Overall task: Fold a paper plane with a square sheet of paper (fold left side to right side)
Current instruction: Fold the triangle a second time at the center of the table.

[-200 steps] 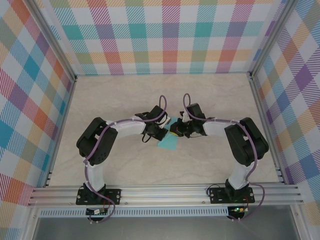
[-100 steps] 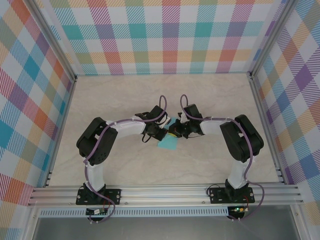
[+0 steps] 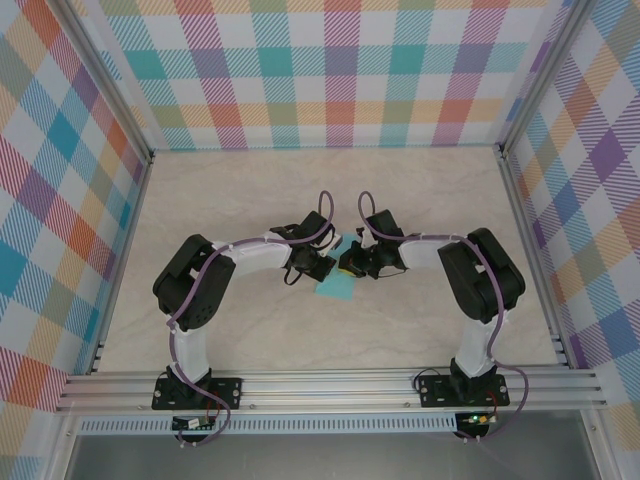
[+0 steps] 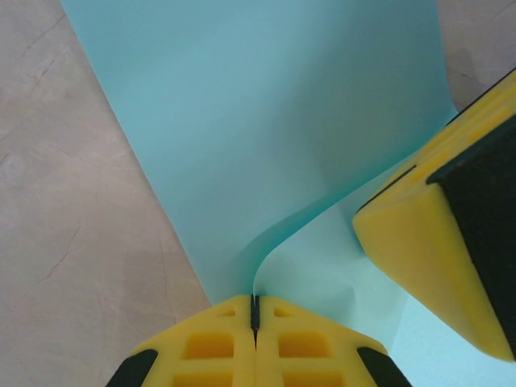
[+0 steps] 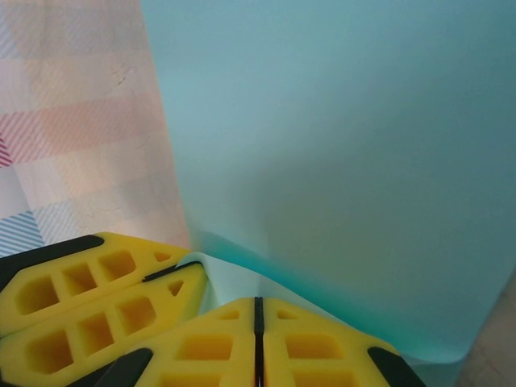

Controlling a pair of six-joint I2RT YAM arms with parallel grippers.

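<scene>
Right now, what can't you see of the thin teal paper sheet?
Top external: far part of the thin teal paper sheet, under the left gripper and right gripper; creases too small.
Left wrist: corners cut off by the frame.
Right wrist: table behind, blocked by the sheet.

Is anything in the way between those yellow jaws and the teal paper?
Nothing visible does. The left arm's jaws and the right arm's jaws are each shut directly on the square sheet of paper, close beside each other, with no other thing between them and it.

No readable text, label, brand, number or sign appears anywhere.
</scene>
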